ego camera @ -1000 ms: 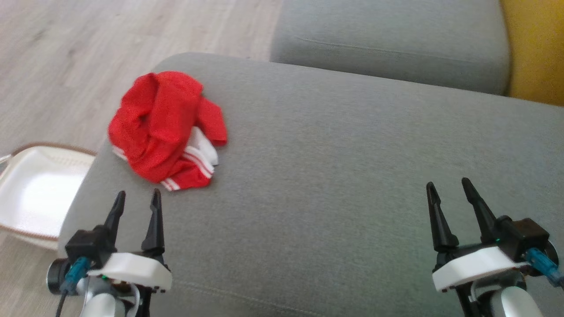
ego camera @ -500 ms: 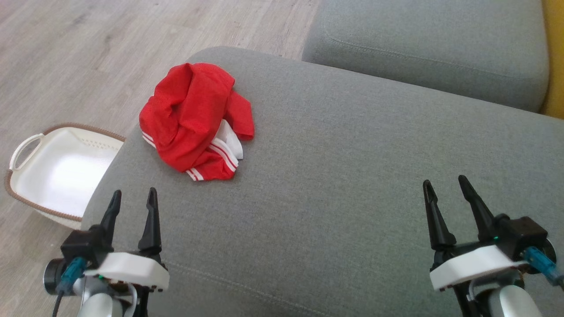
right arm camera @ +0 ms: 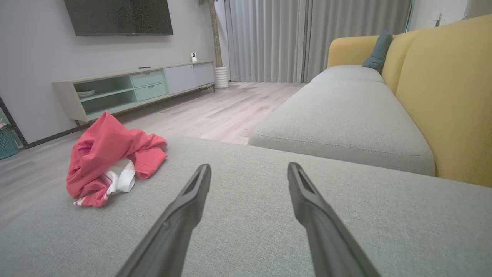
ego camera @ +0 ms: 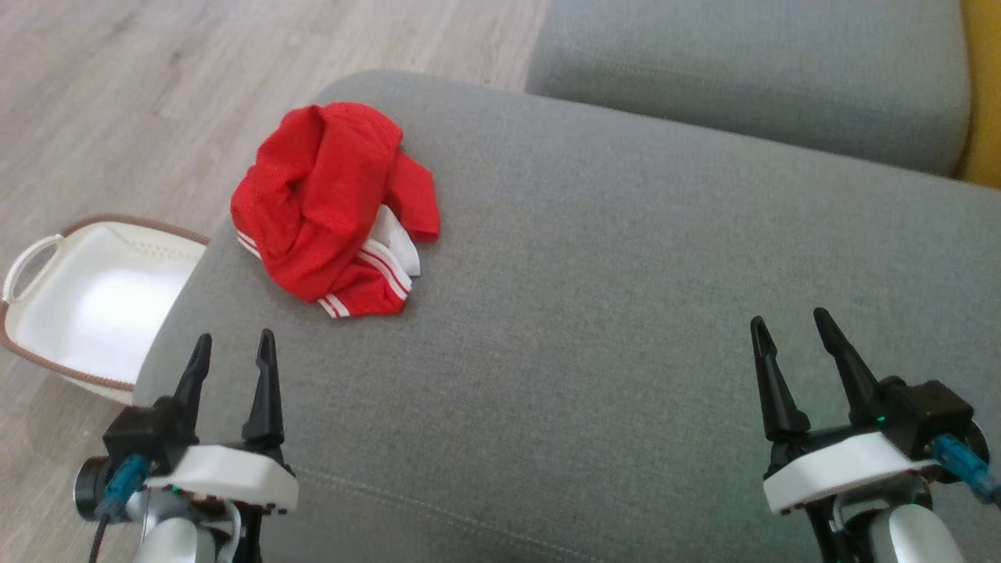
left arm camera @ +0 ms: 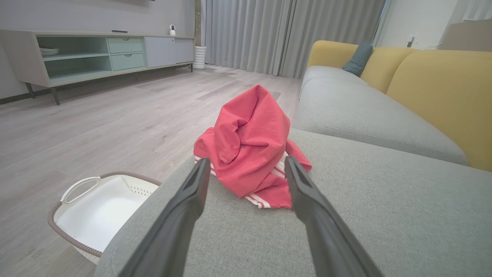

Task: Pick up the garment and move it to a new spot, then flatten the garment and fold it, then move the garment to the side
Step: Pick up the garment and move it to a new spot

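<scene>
1. Crumpled red fabric garment with white stripes: lies bunched on the grey upholstered sofa cushion, near its far left corner.
2. Left gripper: fingers spread, empty, near the garment but not touching it.
3. Right gripper: fingers spread, empty, well apart from the garment.
4. White plastic basket with brown rim: just beside the cushion's left edge.

The white basket is cut by the head view's left edge and partly hidden behind the grey cushion, and the folds of the crumpled garment partly cover its white part.
</scene>
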You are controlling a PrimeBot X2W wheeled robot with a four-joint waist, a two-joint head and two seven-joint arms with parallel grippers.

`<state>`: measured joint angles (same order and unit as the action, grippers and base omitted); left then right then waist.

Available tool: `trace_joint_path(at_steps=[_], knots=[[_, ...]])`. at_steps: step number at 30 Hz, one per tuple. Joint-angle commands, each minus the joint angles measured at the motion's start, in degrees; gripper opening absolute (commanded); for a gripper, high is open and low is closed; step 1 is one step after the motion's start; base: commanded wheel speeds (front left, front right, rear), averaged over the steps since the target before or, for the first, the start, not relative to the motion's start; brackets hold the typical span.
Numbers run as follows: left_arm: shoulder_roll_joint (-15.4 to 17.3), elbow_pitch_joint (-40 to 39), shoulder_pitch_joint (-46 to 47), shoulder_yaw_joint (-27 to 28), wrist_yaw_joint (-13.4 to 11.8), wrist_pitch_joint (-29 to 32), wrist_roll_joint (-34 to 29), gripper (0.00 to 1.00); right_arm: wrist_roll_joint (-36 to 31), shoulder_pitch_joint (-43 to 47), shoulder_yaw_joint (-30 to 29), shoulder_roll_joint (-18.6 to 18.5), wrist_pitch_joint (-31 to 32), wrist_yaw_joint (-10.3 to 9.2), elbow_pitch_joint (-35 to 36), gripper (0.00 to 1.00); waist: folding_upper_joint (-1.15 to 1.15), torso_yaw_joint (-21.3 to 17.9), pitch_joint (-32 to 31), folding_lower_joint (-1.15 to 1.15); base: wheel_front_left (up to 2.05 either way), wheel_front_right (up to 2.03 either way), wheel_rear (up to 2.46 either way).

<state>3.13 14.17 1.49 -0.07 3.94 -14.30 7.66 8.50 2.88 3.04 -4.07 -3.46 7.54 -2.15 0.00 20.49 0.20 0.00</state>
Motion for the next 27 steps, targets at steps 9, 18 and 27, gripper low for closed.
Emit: trace_joint_path(at_steps=[9, 18, 27], knots=[[0.03, -0.91, 11.43, 2.53, -0.30, -0.70, 2.02, 1.00, -1.04, -5.61, 1.02, -1.91, 2.30, -0.05, 5.09, 1.00, 0.00, -3.10, 9.00, 0.00, 0.00, 0.00, 0.00], [2.07, 8.79, 26.64, 5.48, 1.19, -0.70, 2.69, 1.00, -1.91, -10.27, 0.50, -3.65, 4.24, -0.05, 8.16, 1.00, 0.00, -5.74, 17.84, 0.00, 0.00, 0.00, 0.00], [5.69, 26.06, 38.93, 5.81, 2.34, -0.70, 3.10, 1.00, -2.18, -12.55, 2.03, -4.66, 4.83, -0.05, 8.51, 1.00, 0.00, -7.03, 20.76, 0.00, 0.00, 0.00, 0.00]])
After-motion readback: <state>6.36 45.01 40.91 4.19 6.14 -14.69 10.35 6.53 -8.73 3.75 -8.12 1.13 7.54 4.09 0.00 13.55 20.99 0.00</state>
